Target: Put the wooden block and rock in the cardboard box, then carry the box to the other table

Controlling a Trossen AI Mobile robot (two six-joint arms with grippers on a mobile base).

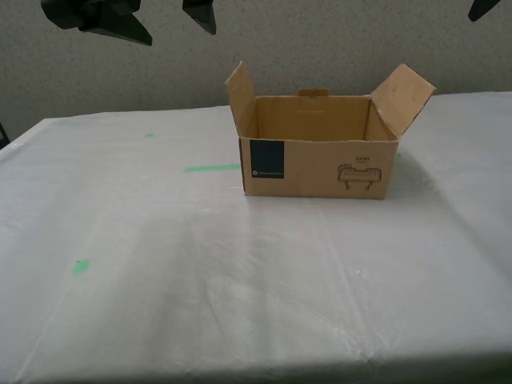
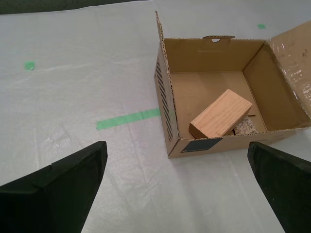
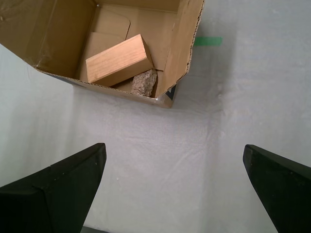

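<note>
The cardboard box [image 1: 320, 168] stands open on the other table [image 1: 240, 280], a wrinkled white sheet with green tape marks. Inside lies the wooden block [image 2: 221, 114], tilted, one end resting on the rock [image 3: 144, 83]. In the second wrist view only a sliver of the rock [image 2: 245, 126] shows beside the block. My first gripper [image 3: 172, 155] hangs open above the sheet, short of a box corner [image 3: 167, 99]. My second gripper [image 2: 177, 145] is open too, high above and clear of the box. Neither holds anything. Dark fingers [image 1: 112, 20] show at the exterior view's top edge.
A green tape strip [image 1: 212, 168] lies on the exterior view's left of the box, with a green dot [image 1: 81, 266] nearer the front. The box flaps [image 1: 412, 96] stand upright. A speckled wall [image 1: 320, 40] runs behind the table.
</note>
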